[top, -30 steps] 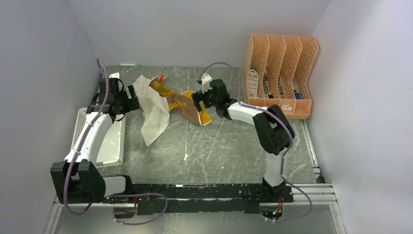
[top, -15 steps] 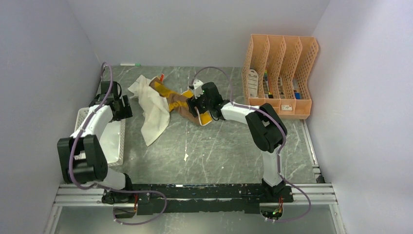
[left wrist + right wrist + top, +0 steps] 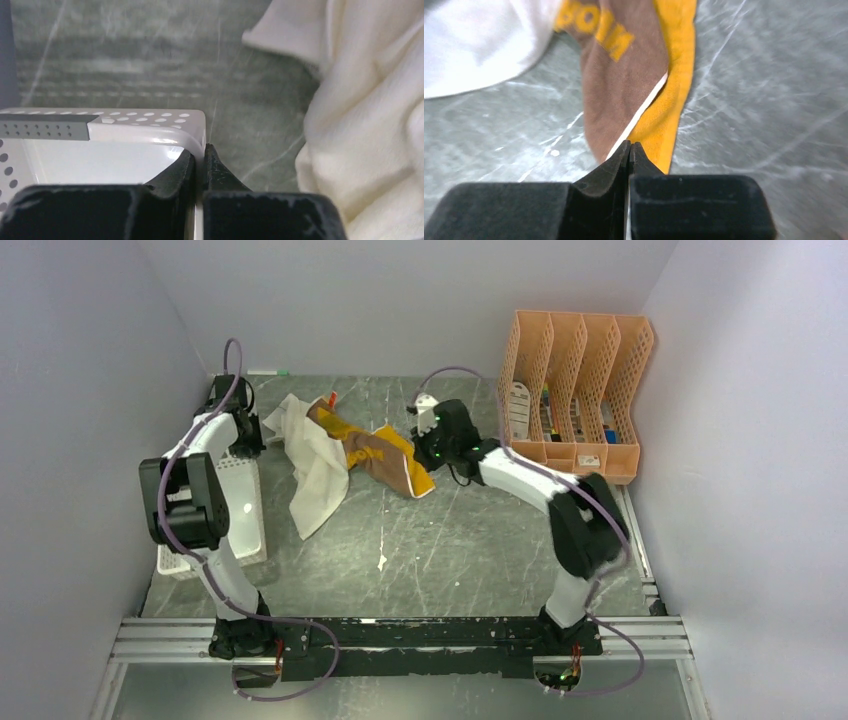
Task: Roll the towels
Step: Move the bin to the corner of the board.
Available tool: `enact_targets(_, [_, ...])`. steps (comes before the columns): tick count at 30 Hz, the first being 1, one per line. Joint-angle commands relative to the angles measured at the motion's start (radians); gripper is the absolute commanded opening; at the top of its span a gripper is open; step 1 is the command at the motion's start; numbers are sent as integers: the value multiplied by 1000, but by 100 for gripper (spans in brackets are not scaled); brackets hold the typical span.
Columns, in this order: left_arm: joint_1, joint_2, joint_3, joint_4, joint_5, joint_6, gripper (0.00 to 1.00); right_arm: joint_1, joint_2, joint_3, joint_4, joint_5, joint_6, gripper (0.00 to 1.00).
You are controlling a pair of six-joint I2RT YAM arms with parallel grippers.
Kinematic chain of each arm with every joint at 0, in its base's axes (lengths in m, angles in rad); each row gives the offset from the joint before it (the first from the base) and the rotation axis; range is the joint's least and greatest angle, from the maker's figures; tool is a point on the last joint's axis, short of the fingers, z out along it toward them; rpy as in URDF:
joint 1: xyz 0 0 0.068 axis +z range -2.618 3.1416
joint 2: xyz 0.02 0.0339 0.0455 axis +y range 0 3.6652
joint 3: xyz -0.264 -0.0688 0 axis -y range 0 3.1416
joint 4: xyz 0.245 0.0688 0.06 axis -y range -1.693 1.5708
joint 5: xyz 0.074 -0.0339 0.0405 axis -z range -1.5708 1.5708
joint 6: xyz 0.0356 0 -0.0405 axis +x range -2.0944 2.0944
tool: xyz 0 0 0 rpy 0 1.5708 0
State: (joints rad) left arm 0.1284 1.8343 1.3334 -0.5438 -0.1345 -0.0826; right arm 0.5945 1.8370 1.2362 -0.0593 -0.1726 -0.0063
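Note:
The mustard-yellow and brown towel [image 3: 385, 460] lies crumpled at the back middle of the table, partly under the cream-white towel [image 3: 318, 475]. My right gripper [image 3: 422, 452] sits at its right end. In the right wrist view that gripper [image 3: 629, 145] is shut, with the pale edge of the yellow-brown towel [image 3: 624, 85] running below the fingertips. The cream towel [image 3: 479, 40] is beyond it, untouched. My left gripper [image 3: 245, 443] is left of the cream towel [image 3: 360, 125]. Seen from the left wrist, it [image 3: 203, 150] is shut on the wall of a white basket [image 3: 150, 120], at its corner.
The white perforated basket [image 3: 255, 530] stands along the left side, close to the left wall. A peach file organiser [image 3: 575, 390] with small items stands at the back right. A green-tipped pen [image 3: 267, 372] lies against the back wall. Side walls close in on both sides.
Both grippers went from open to shut. The left one drew back from the cream towel to the basket's corner. The right one closed above the yellow-brown towel's edge. The basket shifted slightly.

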Motion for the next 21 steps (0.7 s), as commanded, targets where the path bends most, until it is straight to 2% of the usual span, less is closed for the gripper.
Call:
enact_targets(1, [-7,104,171,-9,49,52,10,1,-278,-59,-70,4,49,0])
enact_targets(6, [-37,272,418,-45,44,103,10,8,-512,-201,-39,-26,110,2])
enact_targets(8, [-54,338,521,-55,31,131,9,18,-494,-215,-30,-16,113,53])
enact_targets(9, [-60,374,575,-64,32,143,9,23,-461,-211,-24,-8,107,68])
enact_targets(11, [-65,473,702,-100,46,159,9,25,-351,-181,2,14,95,80])
enact_targets(13, [-69,547,848,-121,63,186,9,25,-232,-127,44,12,86,83])
enact_targets(15, [-71,596,928,-117,76,224,9,25,-104,-33,56,-2,68,83])
enact_targets(21, [-72,646,1001,-12,111,332,17,28,271,332,-29,-42,30,82])
